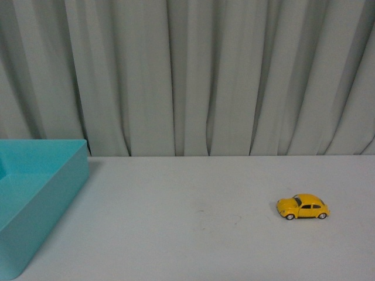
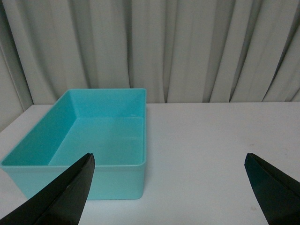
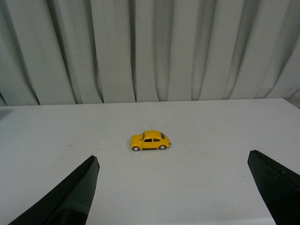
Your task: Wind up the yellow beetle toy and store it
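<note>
The yellow beetle toy (image 1: 303, 206) stands on its wheels on the white table, at the right in the front view, side-on with its nose pointing left. In the right wrist view the toy (image 3: 150, 140) sits well ahead of my right gripper (image 3: 172, 161), which is open with nothing between its black fingers (image 3: 72, 197). My left gripper (image 2: 169, 159) is open too and empty, held well back from the turquoise bin (image 2: 119, 180), which stands ahead and to the left. Neither arm shows in the front view.
The turquoise bin (image 1: 70, 181) stands open-topped at the table's left edge, with nothing showing inside it. A grey pleated curtain (image 1: 187, 76) hangs behind the table's far edge. Bare tabletop (image 1: 187, 222) lies between bin and toy.
</note>
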Controlling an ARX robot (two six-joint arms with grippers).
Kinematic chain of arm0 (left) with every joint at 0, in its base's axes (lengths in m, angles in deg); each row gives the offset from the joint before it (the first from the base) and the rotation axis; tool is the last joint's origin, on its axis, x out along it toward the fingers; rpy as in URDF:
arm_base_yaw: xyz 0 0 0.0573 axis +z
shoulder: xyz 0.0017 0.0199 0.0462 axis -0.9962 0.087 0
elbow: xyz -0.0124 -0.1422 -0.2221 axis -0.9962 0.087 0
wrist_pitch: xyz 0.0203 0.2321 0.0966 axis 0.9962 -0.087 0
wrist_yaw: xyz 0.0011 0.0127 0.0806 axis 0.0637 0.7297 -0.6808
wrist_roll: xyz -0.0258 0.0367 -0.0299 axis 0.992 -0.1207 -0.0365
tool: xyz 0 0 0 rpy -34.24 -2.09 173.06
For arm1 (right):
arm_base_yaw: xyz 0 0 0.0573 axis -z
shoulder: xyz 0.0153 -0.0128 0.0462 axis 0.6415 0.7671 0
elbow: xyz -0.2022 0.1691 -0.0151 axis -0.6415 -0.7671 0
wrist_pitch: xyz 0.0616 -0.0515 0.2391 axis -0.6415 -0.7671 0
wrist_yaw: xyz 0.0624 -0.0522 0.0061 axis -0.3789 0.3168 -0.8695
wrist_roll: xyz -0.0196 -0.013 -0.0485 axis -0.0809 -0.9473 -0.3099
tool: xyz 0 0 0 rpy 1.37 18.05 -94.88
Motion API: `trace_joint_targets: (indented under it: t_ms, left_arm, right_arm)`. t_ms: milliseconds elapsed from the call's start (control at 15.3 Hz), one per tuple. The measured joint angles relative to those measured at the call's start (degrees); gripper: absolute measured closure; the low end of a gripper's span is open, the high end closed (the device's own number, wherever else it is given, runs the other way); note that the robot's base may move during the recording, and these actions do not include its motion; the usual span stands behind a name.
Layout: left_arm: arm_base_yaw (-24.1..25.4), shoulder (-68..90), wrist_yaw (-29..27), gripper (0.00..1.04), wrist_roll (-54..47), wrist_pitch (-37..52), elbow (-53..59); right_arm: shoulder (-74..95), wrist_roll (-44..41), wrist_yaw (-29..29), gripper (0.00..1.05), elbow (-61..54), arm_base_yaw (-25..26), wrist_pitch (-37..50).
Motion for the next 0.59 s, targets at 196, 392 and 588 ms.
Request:
trace_joint_targets:
  t_ms: [196,392,588]
  left_arm:
    - [0.0,0.0,0.0,0.07,-0.02,0.02,0.0]
    - [0.0,0.0,0.0,0.07,0.0,0.0,0.0]
    - [0.0,0.0,0.0,0.07,0.0,-0.02,0.0]
  right_arm:
    - [-0.02,0.0,0.0,0.07,0.0,0.0,0.02]
    - [-0.02,0.0,-0.02,0.07,0.0,0.0,0.0]
    - [0.0,0.0,-0.02,0.07,0.0,0.0,0.0]
